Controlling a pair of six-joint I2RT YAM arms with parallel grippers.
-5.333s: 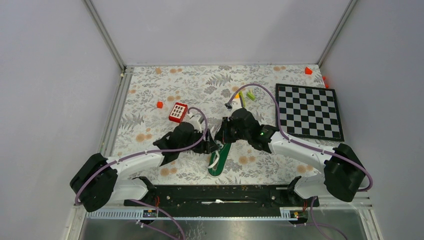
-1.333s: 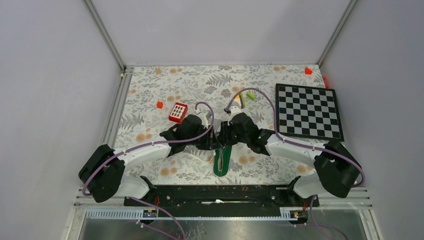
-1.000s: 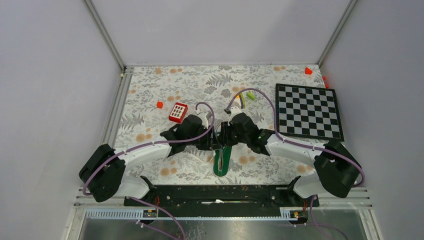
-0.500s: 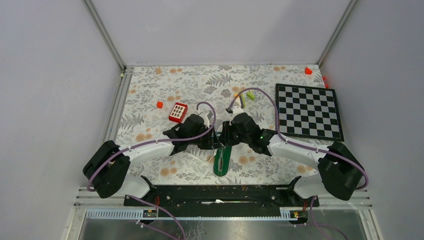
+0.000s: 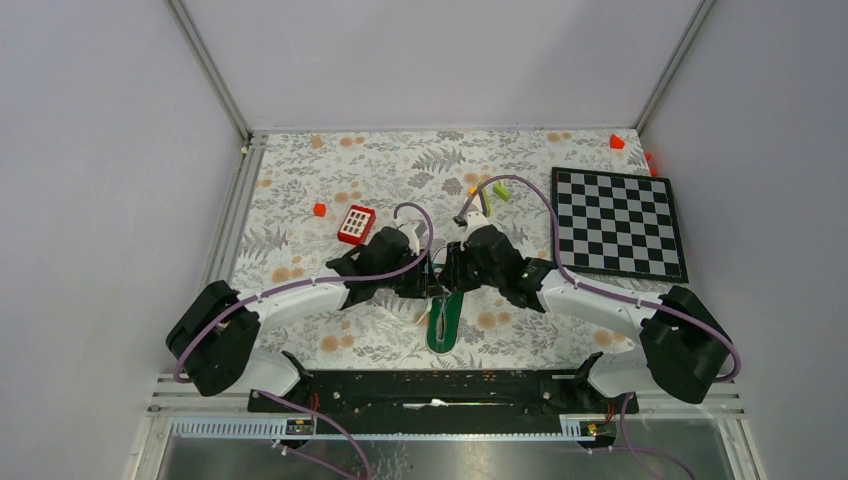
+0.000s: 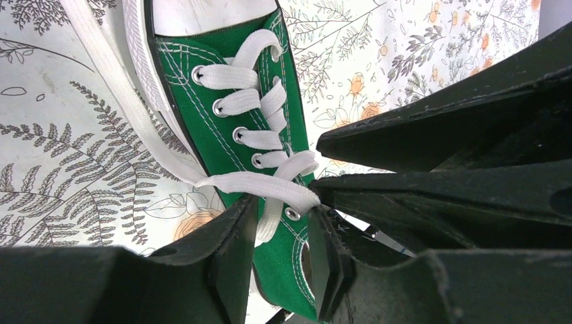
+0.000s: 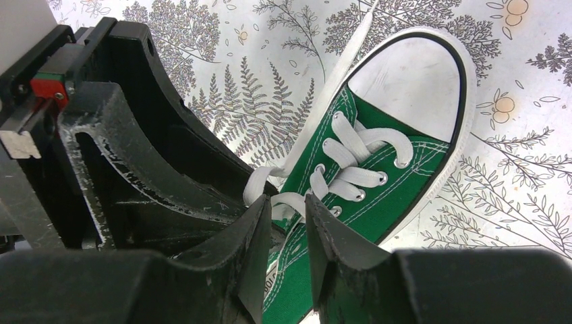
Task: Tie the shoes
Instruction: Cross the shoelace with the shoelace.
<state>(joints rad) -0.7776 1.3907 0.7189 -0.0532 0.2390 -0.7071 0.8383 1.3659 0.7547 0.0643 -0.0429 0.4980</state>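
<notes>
Left tool (image 6: pixel 282 212) stands partly open above the green shoe (image 6: pixel 200 128), with a white lace (image 6: pixel 249 183) running loose through its gap. Right tool (image 7: pixel 287 202) has its jaws a narrow way apart, and a lace strand lies at their tips. Sole down, the shoe sits on the floral desk (image 5: pixel 290 240) between both arms, below their tools.

Green canvas low-top sneaker (image 5: pixel 443 322) upright on the floral tabletop (image 5: pixel 300 200), white toe cap (image 7: pixel 410 88) toward the far edge. White laces (image 6: pixel 260 140) untied, one end trailing beside the sole.
</notes>
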